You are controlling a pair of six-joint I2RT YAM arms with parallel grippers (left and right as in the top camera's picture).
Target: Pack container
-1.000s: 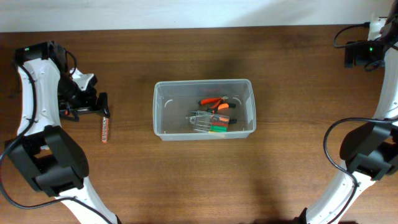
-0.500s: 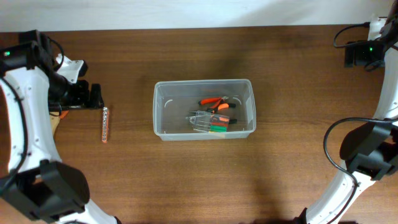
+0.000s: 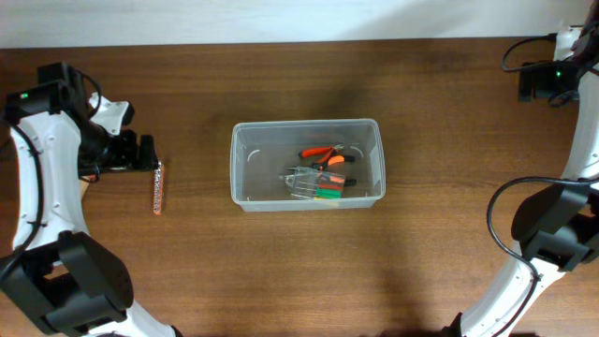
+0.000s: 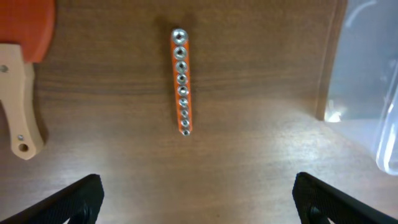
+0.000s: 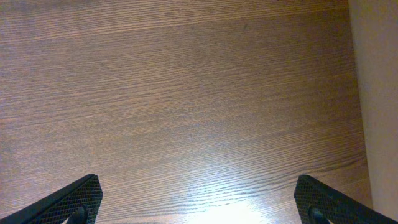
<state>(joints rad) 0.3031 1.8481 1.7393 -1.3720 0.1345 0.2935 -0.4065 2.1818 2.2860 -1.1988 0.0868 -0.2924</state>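
The clear plastic container (image 3: 305,124) stands mid-table; inside lie orange-handled pliers (image 3: 323,153) and a small clear case of coloured bits (image 3: 316,183). Left of it, an orange rail of metal sockets (image 3: 157,187) lies on the wood. My left gripper (image 3: 142,153) hovers open just beyond the rail's far end. In the left wrist view the socket rail (image 4: 181,81) lies ahead of the open left gripper (image 4: 198,193), and the container's wall (image 4: 367,93) shows at the right. My right gripper (image 5: 199,199) is open over bare wood at the far right corner.
A wooden-handled tool with an orange head (image 4: 20,93) lies left of the rail, mostly under my left arm in the overhead view. The table's pale far edge (image 5: 376,93) runs beside the right gripper.
My left arm has swung and its gripper has drawn a little to the left, off the rail's end. The rail stays on the table. The right arm has not moved.
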